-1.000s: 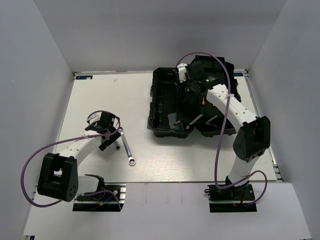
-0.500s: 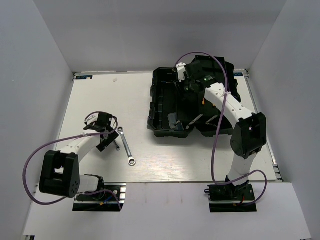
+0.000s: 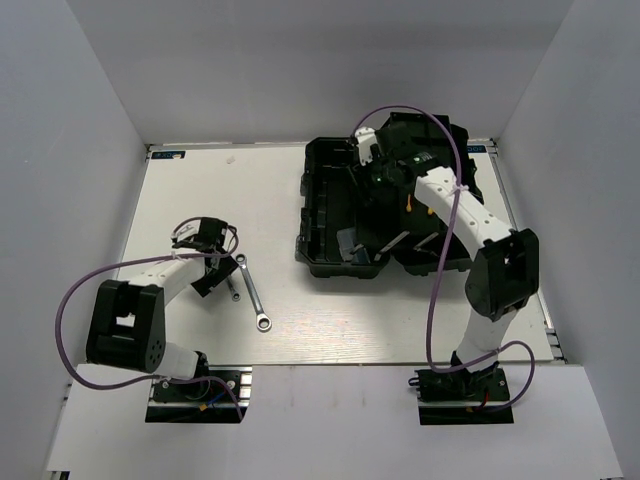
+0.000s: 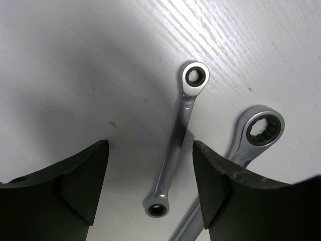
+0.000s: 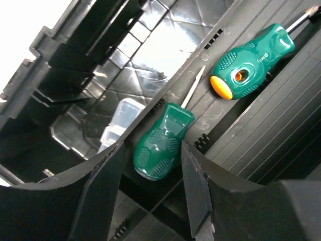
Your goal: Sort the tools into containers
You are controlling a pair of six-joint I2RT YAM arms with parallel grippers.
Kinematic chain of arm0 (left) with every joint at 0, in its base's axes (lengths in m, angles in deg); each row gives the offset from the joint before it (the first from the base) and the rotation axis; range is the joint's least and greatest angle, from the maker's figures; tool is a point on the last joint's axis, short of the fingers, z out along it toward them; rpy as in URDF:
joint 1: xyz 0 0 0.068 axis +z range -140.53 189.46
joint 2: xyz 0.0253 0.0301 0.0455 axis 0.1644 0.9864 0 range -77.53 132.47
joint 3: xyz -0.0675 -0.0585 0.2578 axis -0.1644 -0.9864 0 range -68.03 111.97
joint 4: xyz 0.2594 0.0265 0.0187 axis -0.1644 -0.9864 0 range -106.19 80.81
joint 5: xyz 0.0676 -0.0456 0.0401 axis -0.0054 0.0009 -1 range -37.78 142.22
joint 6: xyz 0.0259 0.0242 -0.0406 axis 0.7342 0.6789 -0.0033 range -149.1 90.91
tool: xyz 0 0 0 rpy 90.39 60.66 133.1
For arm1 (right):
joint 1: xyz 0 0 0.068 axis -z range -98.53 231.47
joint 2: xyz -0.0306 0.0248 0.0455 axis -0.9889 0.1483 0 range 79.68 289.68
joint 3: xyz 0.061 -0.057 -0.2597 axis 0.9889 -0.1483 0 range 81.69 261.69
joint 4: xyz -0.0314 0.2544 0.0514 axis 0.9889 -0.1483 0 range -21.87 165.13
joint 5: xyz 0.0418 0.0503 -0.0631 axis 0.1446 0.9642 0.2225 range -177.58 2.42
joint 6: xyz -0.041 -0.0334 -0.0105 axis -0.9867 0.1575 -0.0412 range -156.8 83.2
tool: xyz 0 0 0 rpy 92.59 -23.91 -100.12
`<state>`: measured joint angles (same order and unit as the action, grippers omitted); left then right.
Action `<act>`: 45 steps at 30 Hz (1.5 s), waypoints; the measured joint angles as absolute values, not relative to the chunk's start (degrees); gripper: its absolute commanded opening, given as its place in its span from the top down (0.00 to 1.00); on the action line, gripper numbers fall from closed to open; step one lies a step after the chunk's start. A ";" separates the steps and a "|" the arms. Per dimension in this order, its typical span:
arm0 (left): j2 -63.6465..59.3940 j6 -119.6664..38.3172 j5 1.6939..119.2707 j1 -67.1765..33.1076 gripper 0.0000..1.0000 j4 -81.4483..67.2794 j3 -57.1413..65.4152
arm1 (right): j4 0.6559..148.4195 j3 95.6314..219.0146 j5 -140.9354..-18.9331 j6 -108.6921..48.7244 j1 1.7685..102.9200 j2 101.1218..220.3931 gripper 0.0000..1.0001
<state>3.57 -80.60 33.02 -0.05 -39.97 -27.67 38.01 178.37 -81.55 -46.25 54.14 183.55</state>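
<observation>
My left gripper (image 4: 150,187) is open and hangs low over the white table. A short silver wrench (image 4: 175,145) lies between its fingers, untouched; in the top view it is a small piece (image 3: 233,291). The longer wrench (image 4: 257,131) lies just right of it, also seen from above (image 3: 253,295). My right gripper (image 5: 150,173) is open inside the black toolbox (image 3: 325,205). A stubby green screwdriver (image 5: 163,143) lies just past its fingertips, and a second one with an orange end (image 5: 251,59) lies beyond. The pliers are not clearly visible.
The toolbox stands open at the back right of the table, with a clear-lidded pocket (image 5: 118,123) down in its tray. Grey walls close in the table on three sides. The right arm (image 3: 465,220) reaches over the toolbox.
My left arm has swung a little to the right and its gripper has shifted slightly near the wrenches. My right gripper has barely moved over the toolbox. The wrenches lie as before.
</observation>
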 measured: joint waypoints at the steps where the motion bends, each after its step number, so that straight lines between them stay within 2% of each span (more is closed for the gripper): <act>1: 4.20 -80.38 32.84 -0.05 0.24 -40.00 -27.11 | 37.99 177.65 -80.72 -46.08 54.16 182.81 0.42; 10: 9.32 -77.96 31.27 -0.58 0.30 -41.57 -23.02 | 39.12 174.00 -76.88 -43.19 54.42 169.61 0.41; 11: 9.51 -77.82 31.31 -0.75 0.33 -41.55 -22.80 | 39.76 174.00 -76.55 -42.97 54.47 168.06 0.41; 17: 9.75 -77.56 31.21 -1.37 0.40 -41.18 -22.67 | 40.63 173.56 -73.75 -42.27 54.45 166.63 0.40; 20: 9.82 -77.37 31.16 -1.61 0.48 -41.00 -22.73 | 40.54 172.41 -72.35 -41.90 54.45 166.66 0.40; 21: 9.82 -77.32 31.12 -1.74 0.55 -40.85 -22.78 | 40.68 171.99 -72.07 -41.84 54.45 166.63 0.40; 25: 10.50 -76.95 30.88 -2.46 0.68 -39.93 -22.78 | 40.68 169.89 -71.26 -41.64 54.47 165.74 0.38; 29: 11.20 -76.60 30.40 -3.49 0.77 -39.27 -22.60 | 40.81 168.36 -70.63 -41.25 54.47 162.92 0.38; 31: 11.20 -76.21 30.22 -3.86 0.88 -38.84 -22.82 | 41.07 167.64 -70.28 -41.03 54.47 160.97 0.38; 34: 10.23 -75.55 29.92 -4.18 1.00 -38.01 -23.39 | 41.64 166.48 -69.62 -40.66 54.51 158.18 0.38; 38: 8.33 -74.61 30.70 -4.18 1.00 -37.35 -24.59 | 42.25 165.02 -69.34 -40.55 54.95 155.99 0.38; 45: 3.59 -70.13 36.36 -4.56 1.00 -45.26 -23.28 | 42.23 161.87 -69.36 -40.57 55.65 154.26 0.37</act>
